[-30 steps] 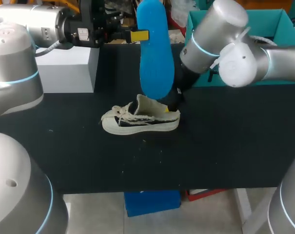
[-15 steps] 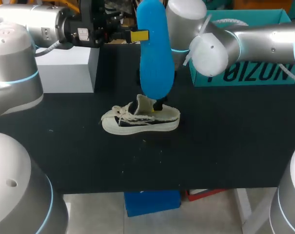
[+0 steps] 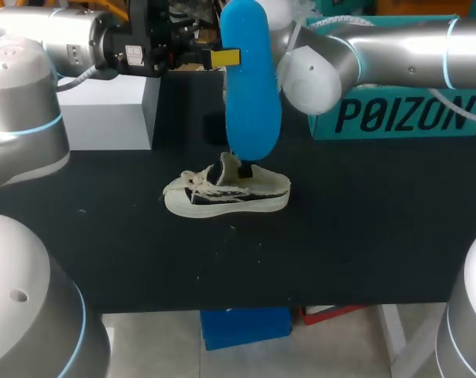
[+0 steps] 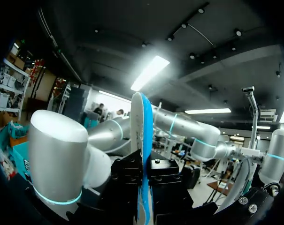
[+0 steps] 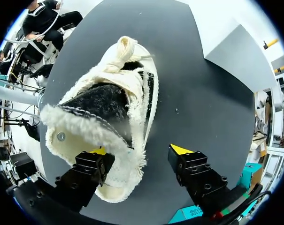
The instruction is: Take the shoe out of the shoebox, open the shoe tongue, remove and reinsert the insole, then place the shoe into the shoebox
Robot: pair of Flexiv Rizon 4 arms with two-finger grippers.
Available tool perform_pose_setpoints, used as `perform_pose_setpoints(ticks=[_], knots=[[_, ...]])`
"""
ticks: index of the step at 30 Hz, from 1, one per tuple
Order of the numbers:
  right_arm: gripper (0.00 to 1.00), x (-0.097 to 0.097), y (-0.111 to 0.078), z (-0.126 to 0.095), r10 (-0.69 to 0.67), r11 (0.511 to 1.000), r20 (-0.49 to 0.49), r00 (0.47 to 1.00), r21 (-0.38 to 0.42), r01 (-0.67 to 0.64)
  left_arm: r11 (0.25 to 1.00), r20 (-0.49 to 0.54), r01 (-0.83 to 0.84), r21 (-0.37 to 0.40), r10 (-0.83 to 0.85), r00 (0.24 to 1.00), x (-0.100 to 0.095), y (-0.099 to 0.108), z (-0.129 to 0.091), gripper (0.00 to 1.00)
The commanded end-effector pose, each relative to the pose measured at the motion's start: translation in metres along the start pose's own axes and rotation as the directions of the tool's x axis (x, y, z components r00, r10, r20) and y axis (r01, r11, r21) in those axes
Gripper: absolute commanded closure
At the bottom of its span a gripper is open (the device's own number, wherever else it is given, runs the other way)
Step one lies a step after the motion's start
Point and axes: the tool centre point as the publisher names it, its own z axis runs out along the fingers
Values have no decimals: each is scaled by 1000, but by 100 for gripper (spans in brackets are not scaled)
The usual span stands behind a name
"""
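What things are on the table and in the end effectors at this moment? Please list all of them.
insole: 1, blue, upright above the shoe, held
shoe: 1, cream with dark parts, middle of table
shoebox: 1, teal, table's far right
box: 1, white, far left
table: 1, black
left end effector: 1, shut on the insole
right end effector: 1, open, at the shoe's mouth

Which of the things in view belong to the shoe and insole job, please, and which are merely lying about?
Job in hand:
- blue insole, clamped in the left pincer
- shoe, with the right pincer open at its mouth
- teal shoebox

Lying about:
- white box
- table, only the work surface
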Motion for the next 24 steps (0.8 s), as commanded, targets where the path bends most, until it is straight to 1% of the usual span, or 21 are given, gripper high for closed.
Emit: perform_pose_setpoints(ticks=[1, 2, 24], knots=[[82, -4, 2, 4, 4, 999, -6, 1000, 37, -4, 1000, 2, -1, 1, 1, 1000, 0, 1, 1, 100], [100, -4, 2, 4, 3, 999, -4, 1000, 36, -3, 1000, 2, -1, 1, 1, 1000, 0, 1, 1, 100], [100, -4, 2, 4, 3, 999, -4, 1000, 36, -3, 1000, 2, -1, 1, 1, 1000, 0, 1, 1, 100]])
